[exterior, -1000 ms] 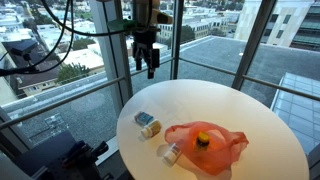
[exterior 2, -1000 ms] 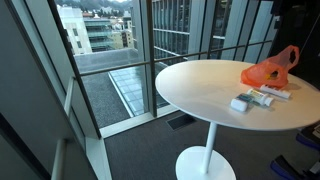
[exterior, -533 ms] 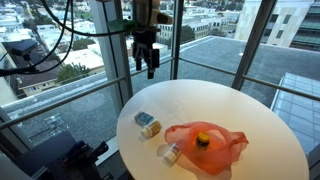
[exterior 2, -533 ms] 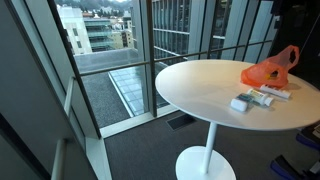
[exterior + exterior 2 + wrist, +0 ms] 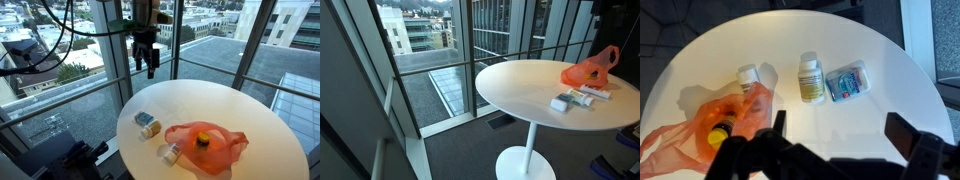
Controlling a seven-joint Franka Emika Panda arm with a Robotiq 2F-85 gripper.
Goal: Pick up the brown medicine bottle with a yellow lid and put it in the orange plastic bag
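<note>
Claw: my claw (image 5: 147, 64) hung high above the worktop (image 5: 262, 125), jaws apart.
Bottle: the bottle (image 5: 722, 128) lay at the bag (image 5: 680, 140), left of my claw in the wrist view.

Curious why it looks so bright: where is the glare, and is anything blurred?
Wrist view: daylight washes out the white table; a soft shadow lies beside the orange bag; the gripper is dark and blurred. In an exterior view, the room is dim against bright windows.
</note>
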